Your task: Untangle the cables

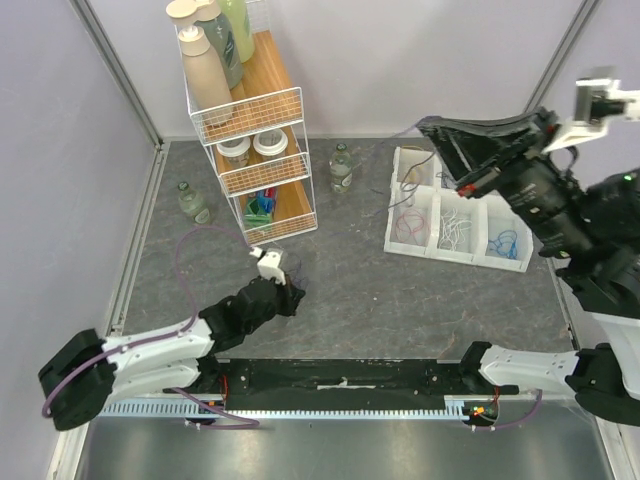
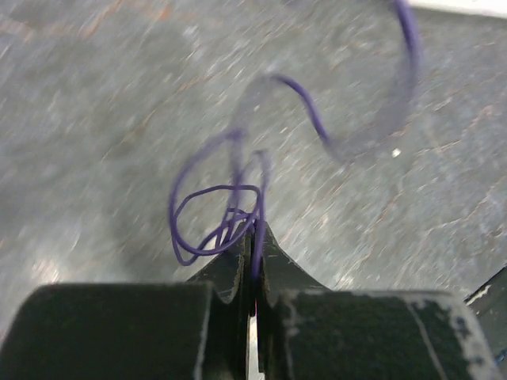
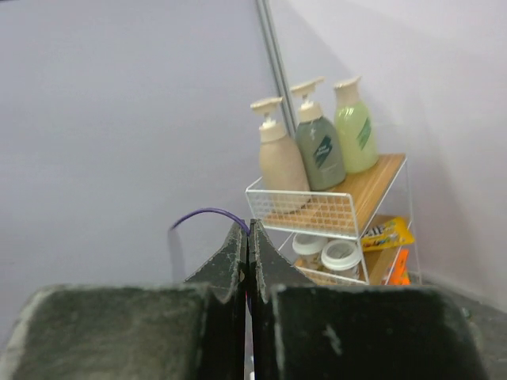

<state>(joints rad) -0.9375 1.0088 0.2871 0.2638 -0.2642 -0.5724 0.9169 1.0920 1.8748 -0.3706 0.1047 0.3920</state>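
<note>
My left gripper (image 1: pixel 293 294) sits low over the grey table (image 1: pixel 400 300), left of centre. In the left wrist view it (image 2: pixel 253 229) is shut on a thin purple cable (image 2: pixel 207 215) that coils in loops just ahead of the fingertips and curls on upward. My right gripper (image 1: pixel 425 125) is raised high above the white tray (image 1: pixel 455 256). In the right wrist view it (image 3: pixel 249 229) is shut on a purple cable (image 3: pixel 207 212) that arcs out to the left. The tray holds a pink-red cable (image 1: pixel 410 228), a white cable (image 1: pixel 456 228) and a blue cable (image 1: pixel 505 242) in separate compartments.
A white wire shelf (image 1: pixel 250 110) with pump bottles, jars and packets stands at the back left. Small glass bottles stand at its right (image 1: pixel 341 168) and left (image 1: pixel 192 202). A thick mauve hose (image 1: pixel 183 262) loops over the left arm. Walls close off the back and the sides.
</note>
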